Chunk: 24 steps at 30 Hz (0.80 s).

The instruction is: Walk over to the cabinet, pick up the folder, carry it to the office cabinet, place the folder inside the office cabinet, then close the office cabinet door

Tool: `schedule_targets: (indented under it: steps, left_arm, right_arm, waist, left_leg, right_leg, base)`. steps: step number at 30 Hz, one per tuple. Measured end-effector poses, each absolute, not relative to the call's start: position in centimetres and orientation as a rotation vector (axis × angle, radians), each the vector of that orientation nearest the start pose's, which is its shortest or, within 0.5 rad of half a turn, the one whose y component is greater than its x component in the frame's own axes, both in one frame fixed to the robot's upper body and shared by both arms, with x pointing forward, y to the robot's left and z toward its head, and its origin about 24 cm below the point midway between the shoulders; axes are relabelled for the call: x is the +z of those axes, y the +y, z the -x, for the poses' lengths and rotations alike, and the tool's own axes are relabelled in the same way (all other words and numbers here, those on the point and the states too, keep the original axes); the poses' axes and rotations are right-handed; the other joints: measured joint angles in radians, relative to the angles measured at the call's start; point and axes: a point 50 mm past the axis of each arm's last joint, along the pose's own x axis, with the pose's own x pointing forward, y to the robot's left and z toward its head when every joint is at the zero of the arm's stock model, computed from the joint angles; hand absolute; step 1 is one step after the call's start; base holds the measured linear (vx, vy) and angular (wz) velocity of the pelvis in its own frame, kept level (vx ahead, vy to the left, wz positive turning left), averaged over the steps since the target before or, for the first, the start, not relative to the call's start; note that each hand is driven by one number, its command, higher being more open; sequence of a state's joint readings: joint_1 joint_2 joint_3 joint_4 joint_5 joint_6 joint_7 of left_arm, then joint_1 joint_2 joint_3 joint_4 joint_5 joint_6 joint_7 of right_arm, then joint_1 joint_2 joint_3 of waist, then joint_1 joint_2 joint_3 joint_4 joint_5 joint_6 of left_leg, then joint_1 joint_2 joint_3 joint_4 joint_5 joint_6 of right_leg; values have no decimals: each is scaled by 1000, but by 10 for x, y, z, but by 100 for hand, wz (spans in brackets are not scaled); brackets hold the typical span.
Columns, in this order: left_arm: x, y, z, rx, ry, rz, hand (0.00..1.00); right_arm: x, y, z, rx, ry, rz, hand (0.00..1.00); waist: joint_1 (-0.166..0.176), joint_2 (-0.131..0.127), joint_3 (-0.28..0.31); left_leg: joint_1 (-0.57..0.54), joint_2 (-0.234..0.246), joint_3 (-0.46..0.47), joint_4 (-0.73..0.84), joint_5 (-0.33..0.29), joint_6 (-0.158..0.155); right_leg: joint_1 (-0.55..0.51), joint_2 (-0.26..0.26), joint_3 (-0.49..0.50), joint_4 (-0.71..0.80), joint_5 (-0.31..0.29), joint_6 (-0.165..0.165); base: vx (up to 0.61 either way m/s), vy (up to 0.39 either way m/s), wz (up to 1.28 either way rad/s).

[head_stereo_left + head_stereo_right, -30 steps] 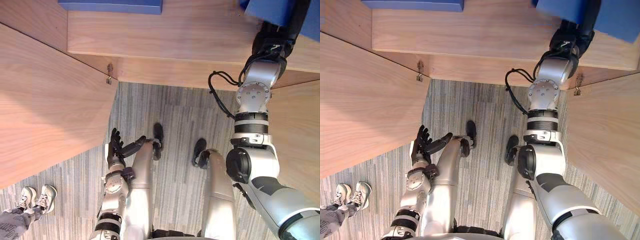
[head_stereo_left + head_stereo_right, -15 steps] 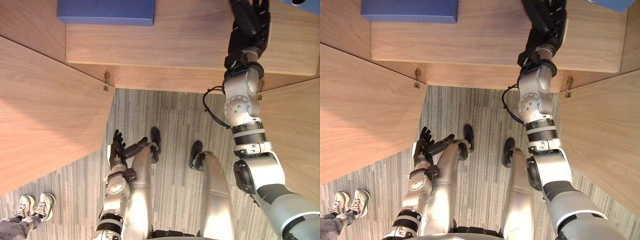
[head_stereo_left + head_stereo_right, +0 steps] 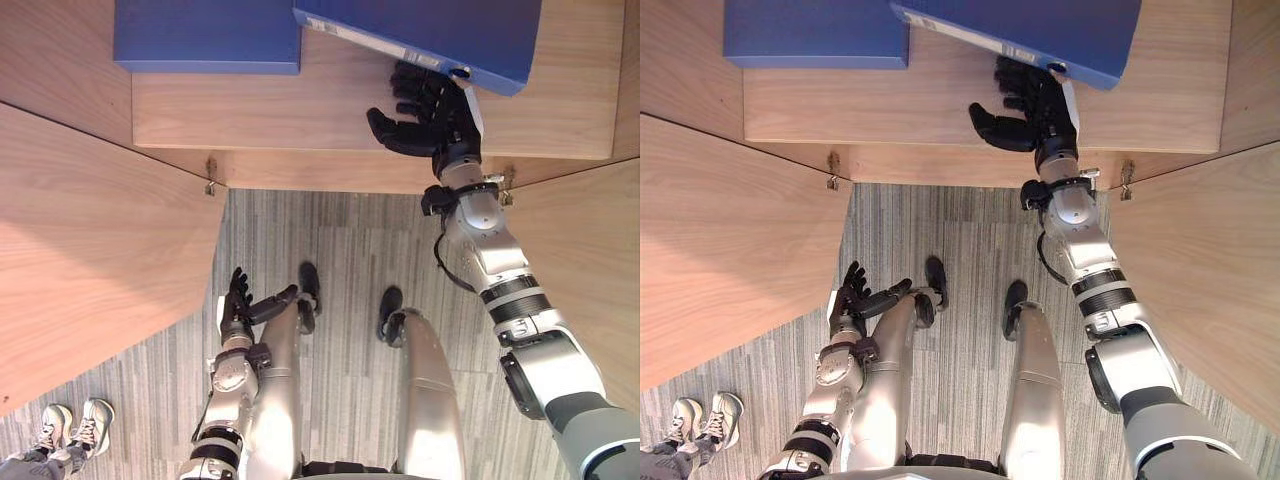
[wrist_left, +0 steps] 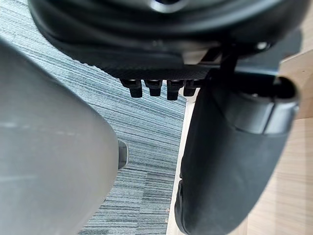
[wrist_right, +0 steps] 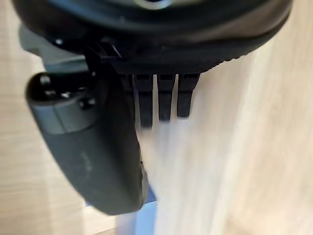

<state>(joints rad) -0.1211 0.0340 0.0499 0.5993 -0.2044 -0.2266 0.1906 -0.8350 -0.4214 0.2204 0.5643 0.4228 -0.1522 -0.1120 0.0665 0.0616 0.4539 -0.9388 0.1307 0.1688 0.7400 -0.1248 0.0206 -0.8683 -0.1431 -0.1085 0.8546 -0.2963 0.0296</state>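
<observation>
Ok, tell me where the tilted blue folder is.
Left eye view: the tilted blue folder lies top right of centre on the wooden cabinet shelf, just beyond the open right hand, with a second blue folder to its left.

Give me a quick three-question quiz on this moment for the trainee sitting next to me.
1. Fill in: the angled blue folder by the open dark right hand and the flat blue folder make ___ folders in the cabinet.
2. True or false: the light wooden cabinet doors are shut.
3. Where is the dark left hand? A on a folder; B low over the grey striped carpet; C on a door.
Key: 1 two. 2 false, both stand open. 3 B.
</observation>
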Motion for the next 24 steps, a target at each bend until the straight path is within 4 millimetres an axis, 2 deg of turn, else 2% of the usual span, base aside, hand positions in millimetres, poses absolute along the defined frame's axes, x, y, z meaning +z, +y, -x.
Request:
schedule_targets:
  steps: [6,9,16,21,24]
  left_arm:
    - [-45,179,-250,284,272,136,100]
    - [-47,180,-250,292,282,142,100]
    - [-47,182,-253,327,289,176,100]
    - [-45,179,-256,335,280,200,100]
    - [-43,177,-257,338,275,208,100]
  right_arm:
    - [188,-168,-390,69,-299,-171,0]
    - [191,-163,-391,61,-301,-209,0]
    - [221,-132,-406,10,-306,-307,0]
    - [249,-135,-413,-65,-331,-400,0]
    - [252,-138,-414,-88,-328,-428,0]
  waist:
    - [-2,-15,-10]
    - [-3,-16,-12]
    - [2,-16,-12]
    - [9,-15,-12]
    - [6,-15,-12]
  left_leg:
    - [2,2,7,-11,1,2]
    - [2,4,10,-18,3,3]
    - [-2,4,12,-41,14,5]
    - [-16,-8,1,-49,23,5]
    - [-18,-20,0,-62,33,5]
  right_leg:
    - [0,0,-1,-15,5,0]
    - [2,3,-1,-29,12,2]
    - [-2,7,-3,-55,25,2]
    - [-10,0,-11,-54,25,2]
    - [-16,-10,-13,-53,25,2]
  base:
    - [-3,-29,-1]
    - [12,-16,-5]
    - [1,-6,-1]
    - [15,-20,7]
    - [0,-23,11]
